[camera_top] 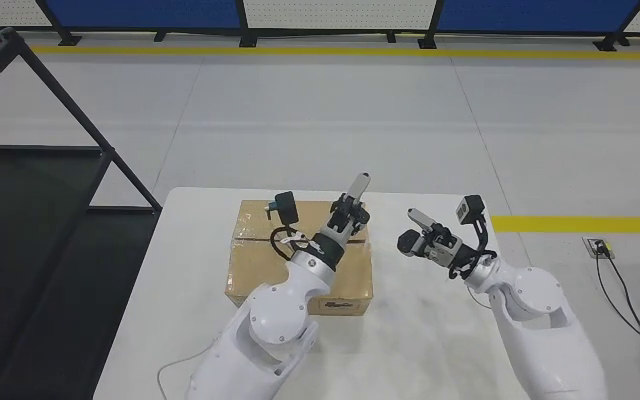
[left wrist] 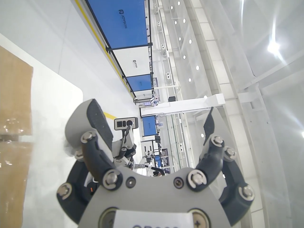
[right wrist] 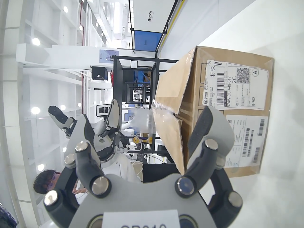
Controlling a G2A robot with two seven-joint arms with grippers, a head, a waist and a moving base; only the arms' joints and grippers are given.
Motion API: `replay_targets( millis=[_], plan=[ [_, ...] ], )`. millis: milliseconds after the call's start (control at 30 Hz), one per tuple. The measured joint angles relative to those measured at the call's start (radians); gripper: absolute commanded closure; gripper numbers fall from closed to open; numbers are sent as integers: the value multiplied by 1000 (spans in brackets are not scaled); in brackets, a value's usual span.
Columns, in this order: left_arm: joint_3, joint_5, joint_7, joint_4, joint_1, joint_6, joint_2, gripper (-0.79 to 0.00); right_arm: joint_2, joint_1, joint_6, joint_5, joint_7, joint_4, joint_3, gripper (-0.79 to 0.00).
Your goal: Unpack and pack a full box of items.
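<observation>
A taped brown cardboard box (camera_top: 255, 270) stands closed on the white table (camera_top: 420, 330), left of centre. My left gripper (camera_top: 352, 197) is raised above the box's far right corner, pointing up and away, open and holding nothing. In the left wrist view this gripper (left wrist: 154, 119) has its fingers spread wide, with the box (left wrist: 14, 96) off to one side. My right gripper (camera_top: 409, 229) hovers to the right of the box, open and holding nothing. The right wrist view has that gripper (right wrist: 147, 124) facing the box's labelled side (right wrist: 237, 91), a short way off.
A black metal frame (camera_top: 60, 150) stands beside the table's left side. Bare table lies to the right of the box and in front of it. The table's far edge (camera_top: 400, 192) runs just behind the box.
</observation>
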State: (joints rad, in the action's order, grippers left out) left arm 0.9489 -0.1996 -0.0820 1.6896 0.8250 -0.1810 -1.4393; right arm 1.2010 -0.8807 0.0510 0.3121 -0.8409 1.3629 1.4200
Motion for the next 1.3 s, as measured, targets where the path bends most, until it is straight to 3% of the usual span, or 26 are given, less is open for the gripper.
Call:
replay_targets(
  millis=[233,433,533,767,867,967,1067,1300],
  plan=[
    [8,10,-1,7,5,5,-10,-785,-5,-7,9,4,-2,5,2,-785],
    [97,10,-5,120,40,9,-4,-785,-12,-20,31,-8,-10,24,9,-785],
    [196,29,20,203,89,6,11,-785,-18,-30,51,-14,-40,41,20,-785],
    [533,2,104,377,281,29,49,-785,-39,-53,53,-67,-109,37,62,-785],
    [654,-16,149,392,358,27,60,-785,-39,-53,47,-68,-110,35,63,-785],
    [724,-23,189,380,419,29,67,-785,-39,-53,49,-67,-109,35,62,-785],
    [741,-27,232,354,453,17,71,-785,-39,-53,49,-67,-109,35,62,-785],
    [734,-43,248,334,453,-5,72,-785,-39,-53,49,-67,-109,35,62,-785]
  ],
)
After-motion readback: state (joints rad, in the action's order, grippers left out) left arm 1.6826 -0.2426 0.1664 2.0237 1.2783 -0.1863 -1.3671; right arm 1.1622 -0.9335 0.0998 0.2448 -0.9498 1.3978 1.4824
